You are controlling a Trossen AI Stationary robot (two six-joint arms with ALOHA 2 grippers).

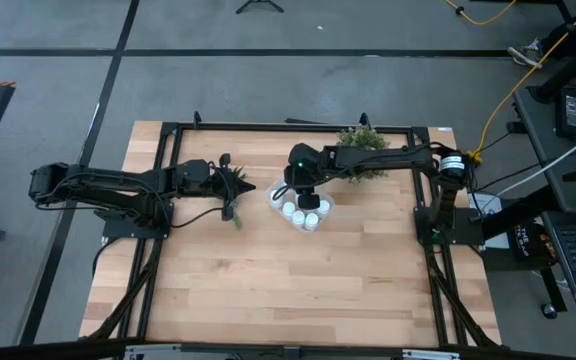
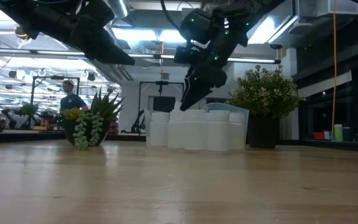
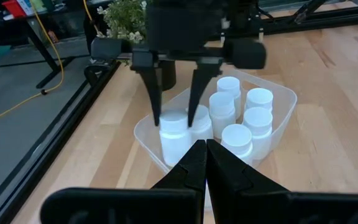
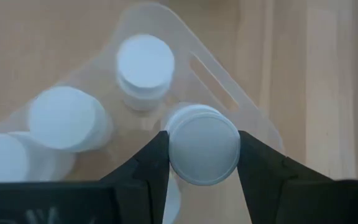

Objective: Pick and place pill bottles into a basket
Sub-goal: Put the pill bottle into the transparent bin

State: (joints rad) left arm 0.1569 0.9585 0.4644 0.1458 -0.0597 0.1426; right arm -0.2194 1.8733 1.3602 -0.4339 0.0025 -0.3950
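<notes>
Right arm lowering an upright pill bottle into the basket.

The right gripper [image 4: 204,155] holds a pill bottle [image 4: 204,148] between part-open jaws, axis vertical, directly above the basket [image 3: 284,102]; other bottles [image 3: 258,99] stand close beside it inside. The left gripper [image 3: 205,163], jaws shut and empty, waits beside the basket, a succulent plant [image 2: 92,124] near it.

The table [image 1: 298,280] is pale wood with thin plank lines — smooth, a little shiny. The basket [image 3: 278,99] is see-through plastic, cloudy like frosted ice. The pill bottles [image 3: 236,140] are white plastic, smooth and not shiny. The right gripper [image 4: 202,163] has dark fingers [image 4: 143,163] — black, dull plastic by the look.
</notes>
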